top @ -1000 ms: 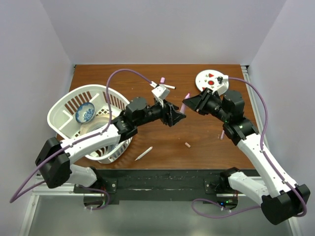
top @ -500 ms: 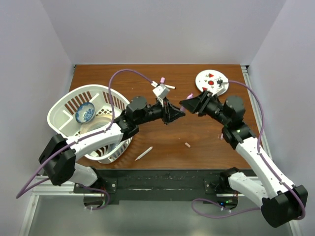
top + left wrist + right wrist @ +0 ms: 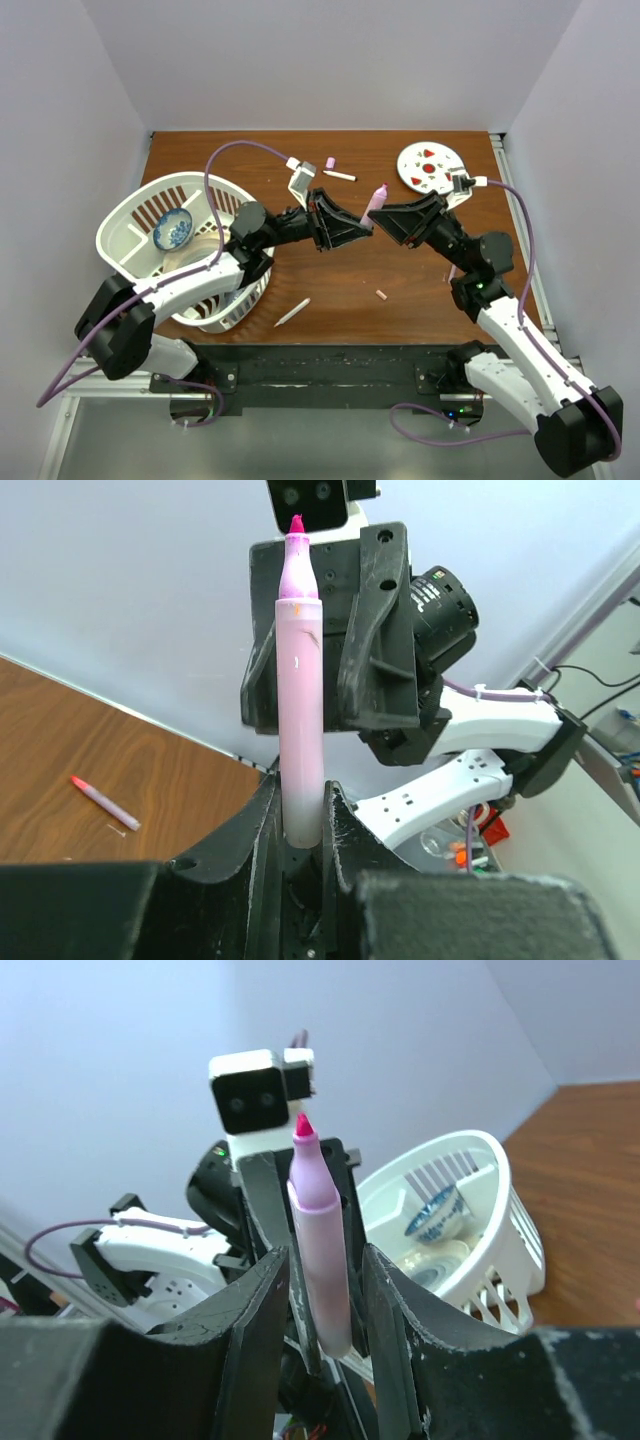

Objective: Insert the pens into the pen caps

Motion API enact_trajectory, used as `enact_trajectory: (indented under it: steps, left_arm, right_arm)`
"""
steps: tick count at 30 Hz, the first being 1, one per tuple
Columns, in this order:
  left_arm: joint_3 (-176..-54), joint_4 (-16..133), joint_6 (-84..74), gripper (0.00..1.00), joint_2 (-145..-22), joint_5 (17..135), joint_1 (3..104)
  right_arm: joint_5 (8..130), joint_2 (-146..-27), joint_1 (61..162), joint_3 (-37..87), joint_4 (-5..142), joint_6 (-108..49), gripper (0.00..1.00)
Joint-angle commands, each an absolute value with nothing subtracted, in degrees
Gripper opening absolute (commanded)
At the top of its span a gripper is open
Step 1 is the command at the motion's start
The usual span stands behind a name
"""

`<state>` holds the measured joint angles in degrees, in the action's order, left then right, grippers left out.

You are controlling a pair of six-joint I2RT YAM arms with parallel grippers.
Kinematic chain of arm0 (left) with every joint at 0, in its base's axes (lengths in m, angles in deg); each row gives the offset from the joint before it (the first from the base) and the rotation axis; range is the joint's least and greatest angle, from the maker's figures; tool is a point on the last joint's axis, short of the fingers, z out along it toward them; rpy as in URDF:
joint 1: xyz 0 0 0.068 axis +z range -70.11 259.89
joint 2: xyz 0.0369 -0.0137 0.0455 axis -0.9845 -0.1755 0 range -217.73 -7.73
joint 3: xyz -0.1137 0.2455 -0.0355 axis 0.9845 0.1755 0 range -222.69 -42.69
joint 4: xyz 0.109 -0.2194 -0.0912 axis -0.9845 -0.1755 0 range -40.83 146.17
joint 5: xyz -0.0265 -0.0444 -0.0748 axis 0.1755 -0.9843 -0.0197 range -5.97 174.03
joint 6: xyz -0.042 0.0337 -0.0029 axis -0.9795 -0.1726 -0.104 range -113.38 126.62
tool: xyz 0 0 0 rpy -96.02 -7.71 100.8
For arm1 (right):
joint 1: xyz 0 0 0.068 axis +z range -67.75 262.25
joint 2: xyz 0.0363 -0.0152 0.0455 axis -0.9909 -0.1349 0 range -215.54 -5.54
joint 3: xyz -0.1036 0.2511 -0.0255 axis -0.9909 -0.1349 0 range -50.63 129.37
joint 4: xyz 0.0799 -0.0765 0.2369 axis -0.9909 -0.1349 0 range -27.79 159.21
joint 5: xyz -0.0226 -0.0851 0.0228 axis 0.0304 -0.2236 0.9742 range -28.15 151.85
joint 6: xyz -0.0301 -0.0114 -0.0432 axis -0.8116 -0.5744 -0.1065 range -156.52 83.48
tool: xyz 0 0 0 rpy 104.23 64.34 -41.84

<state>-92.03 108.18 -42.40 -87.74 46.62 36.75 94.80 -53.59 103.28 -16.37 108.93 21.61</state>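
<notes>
A pink-lilac pen (image 3: 377, 199) with a magenta tip stands tip up above the table middle. My left gripper (image 3: 360, 229) is shut on its lower end; the left wrist view shows the pen (image 3: 300, 700) pinched between my jaws (image 3: 300, 792). My right gripper (image 3: 380, 214) faces it, open, with its fingers either side of the pen (image 3: 322, 1220) and gaps on both sides (image 3: 325, 1260). A white pen (image 3: 292, 312) and a peach cap (image 3: 381, 295) lie near the front. Another white pen (image 3: 340, 175) and a pink cap (image 3: 330, 162) lie at the back.
A white laundry basket (image 3: 130, 215) holding a blue patterned bowl (image 3: 172, 228) stands at the left. A white plate with red spots (image 3: 430, 165) sits at the back right. A pink pen (image 3: 104, 802) lies on the table beside my right arm.
Both wrists have lifted and tipped, and the left arm has drawn back to the left. The pink pen now stands more upright between the two grippers.
</notes>
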Motion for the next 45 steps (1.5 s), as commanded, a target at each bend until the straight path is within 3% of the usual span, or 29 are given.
enact_trajectory:
  steps: [1,9,14,19,22,23,24,26,27,28,29,33,35,40,45]
  left_arm:
    - [-91.21,114.79,-45.76,0.00,-86.30,43.86,36.82]
    - [-91.56,117.78,-48.75,0.00,-86.92,43.78,36.82]
    - [-92.44,118.66,-50.25,0.00,-87.97,43.60,36.82]
    - [-92.88,118.66,-50.69,0.00,-88.76,43.86,36.82]
    - [-93.14,117.87,-50.16,0.00,-88.85,44.21,36.74]
    - [-93.31,117.61,-50.07,0.00,-89.11,44.21,36.82]
    - [-93.49,117.35,-50.07,0.00,-89.29,44.13,36.82]
    - [-93.75,117.26,-50.07,0.00,-89.73,43.69,36.82]
    - [-93.76,116.21,-49.90,0.02,-89.73,43.69,36.82]
    - [-93.67,115.16,-49.29,0.12,-89.30,43.86,36.82]
    - [-93.49,111.93,-47.11,0.40,-88.86,44.82,36.82]
    - [-93.67,97.42,-36.12,0.74,-85.08,51.32,36.82]
    - [-94.11,89.01,-29.79,0.81,-82.62,56.31,36.82]
    - [-99.81,70.26,-18.46,0.84,-80.24,73.27,36.82]
    - [-113.42,56.36,-10.09,0.82,-88.81,91.74,37.79]
  right_arm:
    - [96.83,-54.31,103.34,-16.44,118.34,24.13,0.38]
    - [99.29,-56.16,103.43,-16.35,118.87,23.43,0.36]
    - [99.38,-55.90,103.52,-16.97,118.25,22.46,0.26]
    - [99.82,-55.72,103.95,-16.97,116.85,21.67,0.33]
    - [100.08,-55.81,104.13,-17.32,116.58,21.14,0.33]
    - [100.08,-55.98,104.13,-17.41,116.67,20.97,0.29]
    - [100.52,-55.98,104.22,-17.41,116.84,20.88,0.16]
    - [100.00,-55.20,104.22,-17.58,116.76,20.53,0.01]
    - [98.78,-54.93,104.22,-17.84,116.67,20.35,0.00]
    - [98.50,-54.58,104.22,-17.93,116.32,20.26,0.00]
    - [98.24,-53.71,104.22,-17.67,115.36,19.39,0.00]
    - [95.17,-50.99,104.31,-11.98,100.71,11.67,0.00]
    - [91.22,-49.58,104.22,-7.05,89.37,6.84,0.00]
    - [74.70,-45.01,104.22,-0.10,67.22,3.21,0.00]
    - [75.55,-43.42,104.22,0.35,64.29,2.16,0.00]
